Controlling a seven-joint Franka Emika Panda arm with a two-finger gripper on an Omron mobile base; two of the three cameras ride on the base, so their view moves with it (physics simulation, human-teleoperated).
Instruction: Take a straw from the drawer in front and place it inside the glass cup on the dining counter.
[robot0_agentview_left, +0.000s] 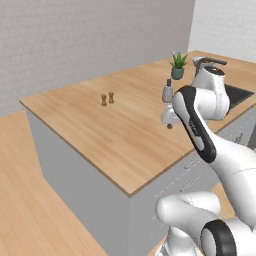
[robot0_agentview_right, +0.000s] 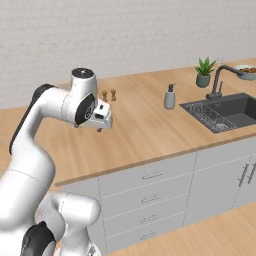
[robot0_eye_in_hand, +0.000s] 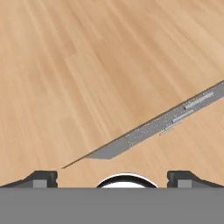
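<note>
The pincer (robot0_agentview_right: 100, 126) hangs over the light-wood worktop (robot0_agentview_left: 115, 130), left of centre in the right base view. It points down with its dark tips far apart in the hand view, so it is open and empty. A stack of closed grey drawers (robot0_agentview_right: 150, 197) sits below the worktop edge, at lower centre. The straw is presumably inside one, since none lies out. I cannot make out a glass cup.

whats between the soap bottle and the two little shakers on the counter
Nothing: in the right base view the wooden counter runs bare from the soap bottle to the shakers.
</note>
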